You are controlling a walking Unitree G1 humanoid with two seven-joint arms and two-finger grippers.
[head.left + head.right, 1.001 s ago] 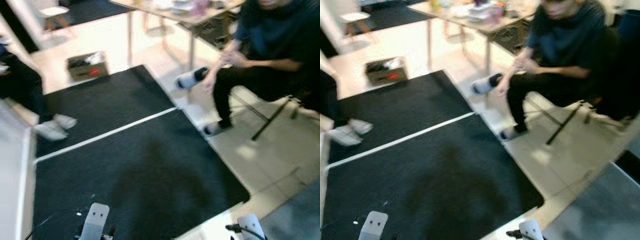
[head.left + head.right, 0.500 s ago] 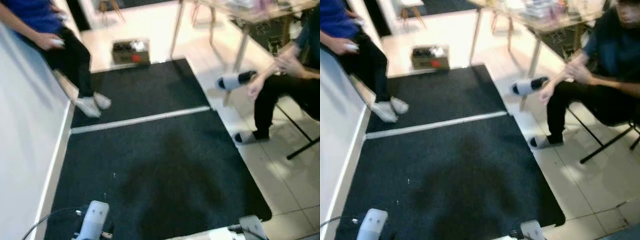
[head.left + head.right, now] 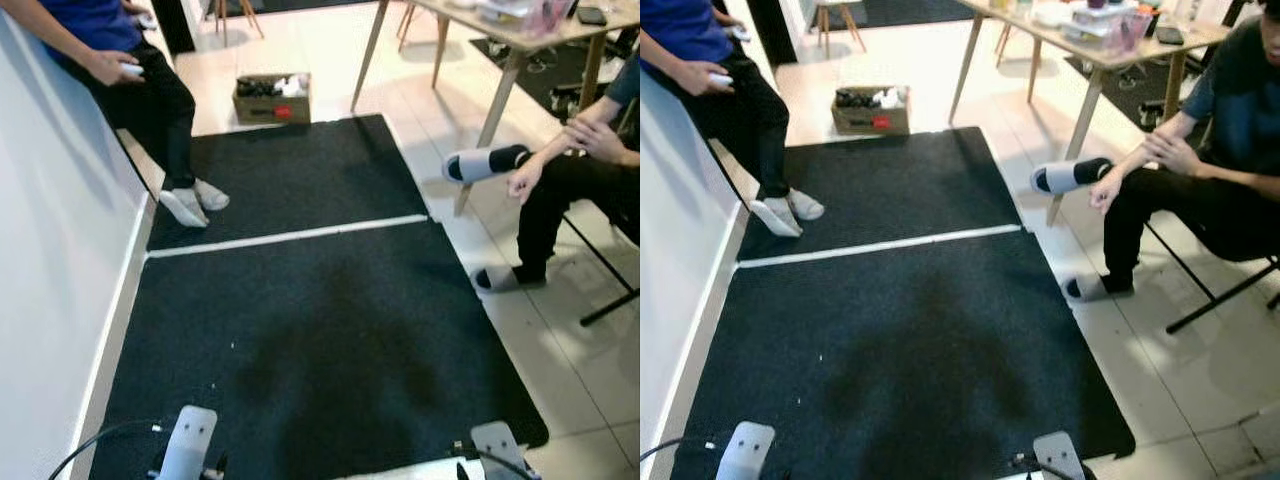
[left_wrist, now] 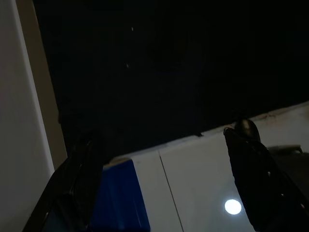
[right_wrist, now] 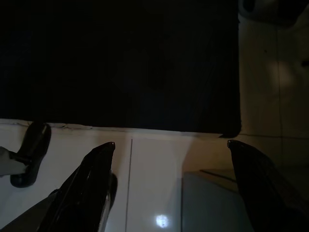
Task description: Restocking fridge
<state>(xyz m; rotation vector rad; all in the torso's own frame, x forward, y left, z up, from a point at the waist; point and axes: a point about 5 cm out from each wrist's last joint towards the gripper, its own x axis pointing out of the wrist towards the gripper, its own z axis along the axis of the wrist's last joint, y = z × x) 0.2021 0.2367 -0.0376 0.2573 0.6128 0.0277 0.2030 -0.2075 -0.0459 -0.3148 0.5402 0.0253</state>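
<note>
Both arms hang low at the bottom of the frame over a black mat point(image 3: 320, 340) on a pale tiled floor point(image 3: 590, 400); the left gripper point(image 4: 159, 183) and the right gripper point(image 5: 169, 188) each have their two black fingers spread wide apart with nothing between them. No fridge or stock can be made out; at the upper left a person in a blue top point(image 3: 90, 30) leans on a white wall point(image 3: 50, 280). A cardboard box point(image 3: 271, 98) sits at top centre beyond the mat, and at the right a seated person point(image 3: 1210, 170) is beside a wooden table point(image 3: 1090, 40).
</note>
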